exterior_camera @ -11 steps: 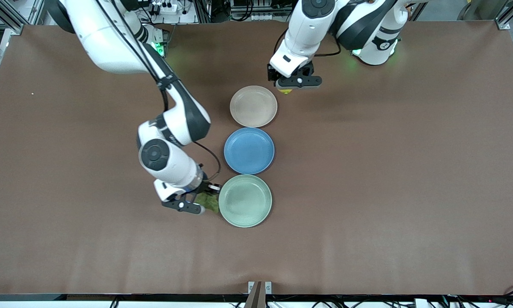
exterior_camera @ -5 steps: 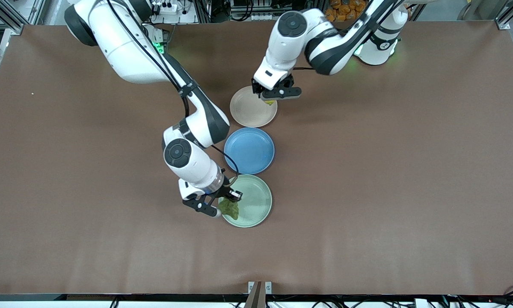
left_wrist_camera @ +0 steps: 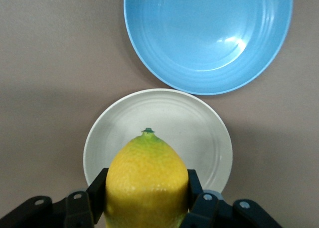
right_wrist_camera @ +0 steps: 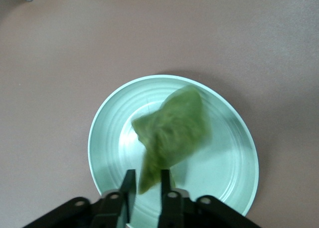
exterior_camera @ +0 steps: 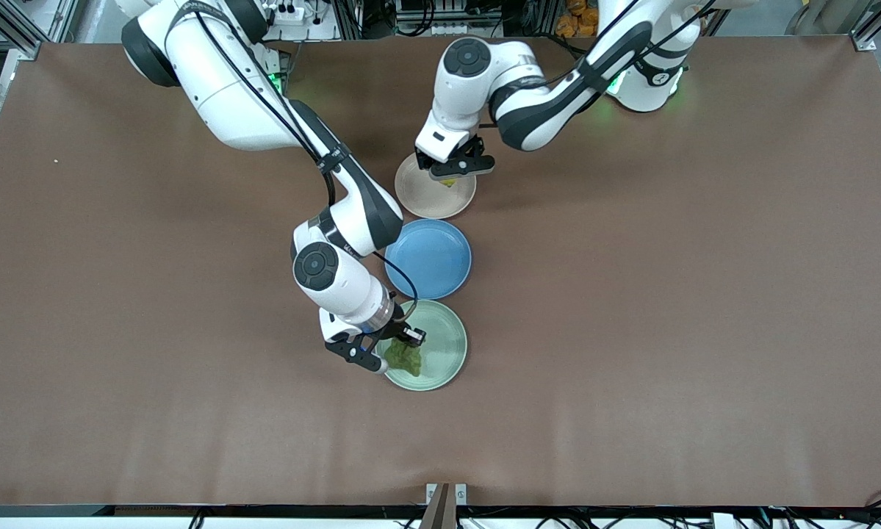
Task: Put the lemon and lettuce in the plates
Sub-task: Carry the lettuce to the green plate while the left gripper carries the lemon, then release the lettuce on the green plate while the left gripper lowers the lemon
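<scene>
My left gripper [exterior_camera: 451, 173] hangs over the pale beige plate [exterior_camera: 424, 197], shut on the yellow lemon [exterior_camera: 449, 181]. The left wrist view shows the lemon [left_wrist_camera: 147, 185] clamped between both fingers of that gripper [left_wrist_camera: 147, 200], above the beige plate [left_wrist_camera: 204, 133]. My right gripper [exterior_camera: 394, 351] is over the mint green plate [exterior_camera: 446, 345], at its rim toward the right arm's end. The lettuce [exterior_camera: 403, 358] lies over that plate. In the right wrist view the leaf [right_wrist_camera: 172, 133] is blurred, its tip between the parted fingers of the gripper [right_wrist_camera: 147, 180], over the green plate [right_wrist_camera: 229, 173].
A blue plate [exterior_camera: 429, 258] sits between the beige and green plates, in one row with them. It also shows in the left wrist view as a blue plate [left_wrist_camera: 209, 33] next to the beige one. Bare brown table surrounds the row.
The left arm carried the lemon from beside the beige plate to over it. The right arm brought the lettuce from beside the green plate to over it, and its fingers have parted.
</scene>
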Available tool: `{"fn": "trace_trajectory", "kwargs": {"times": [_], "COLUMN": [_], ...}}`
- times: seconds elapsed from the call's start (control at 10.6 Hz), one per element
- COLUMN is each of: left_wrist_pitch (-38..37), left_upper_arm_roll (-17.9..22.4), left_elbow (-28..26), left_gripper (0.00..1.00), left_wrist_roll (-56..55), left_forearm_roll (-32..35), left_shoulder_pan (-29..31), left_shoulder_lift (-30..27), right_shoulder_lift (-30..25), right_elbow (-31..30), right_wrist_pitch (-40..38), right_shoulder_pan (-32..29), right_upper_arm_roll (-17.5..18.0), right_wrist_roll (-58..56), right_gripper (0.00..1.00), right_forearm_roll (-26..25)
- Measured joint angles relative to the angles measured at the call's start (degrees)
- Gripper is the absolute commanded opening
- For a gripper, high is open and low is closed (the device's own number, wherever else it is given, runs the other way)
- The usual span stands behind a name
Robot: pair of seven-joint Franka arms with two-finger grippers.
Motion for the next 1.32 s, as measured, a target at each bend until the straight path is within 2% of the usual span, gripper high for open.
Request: {"fn": "trace_trajectory", "kwargs": {"times": [0.19,0.28,0.47,0.57,0.66,0.76,0.85,1.13,1.32], "left_wrist_pitch": [0.2,0.2,0.2,0.2,0.2,0.2,0.2,-0.6,-7.5], "left_upper_arm_roll": [9.3,11.9,12.8,12.9,13.0,13.1,13.3,13.4,13.4], "left_elbow": [3.3,4.8,6.3,6.5,6.5,6.6,6.6,8.2,10.7], "left_gripper": [0.00,0.00,0.03,0.29,0.95,1.00,1.00,1.00,1.00], "left_wrist_roll": [-3.6,-4.1,-4.7,-4.8,-4.9,-4.9,-5.0,-5.7,-4.7], "left_forearm_roll": [1.4,1.4,1.4,1.4,1.6,2.5,3.8,5.3,5.6], "left_shoulder_pan": [-10.6,-13.7,-14.8,-14.8,-14.8,-14.8,-14.8,-14.5,-13.0], "left_shoulder_lift": [2.8,4.1,5.8,6.4,7.1,7.7,8.3,7.9,3.6], "right_shoulder_lift": [0.0,0.0,-0.2,-0.4,-0.6,-1.2,-2.3,-7.5,-11.7], "right_elbow": [0.2,0.3,1.4,1.9,2.3,2.7,3.0,3.3,3.4], "right_wrist_pitch": [0.0,-0.1,-3.1,-6.2,-9.6,-13.3,-16.5,-25.6,-33.6], "right_shoulder_pan": [0.0,0.0,-0.9,-1.8,-3.3,-5.5,-7.7,-13.5,-17.7], "right_upper_arm_roll": [0.0,-0.1,-0.8,-1.1,-1.3,-1.3,-1.5,-3.1,-3.3], "right_wrist_roll": [0.9,1.1,-0.3,-2.9,-5.8,-10.1,-15.4,-30.1,-38.1], "right_gripper": [0.85,0.85,0.86,0.87,0.91,0.94,0.99,1.00,1.00], "right_forearm_roll": [0.0,0.0,-0.2,-0.2,-0.2,-0.2,-0.3,-2.6,-5.6]}}
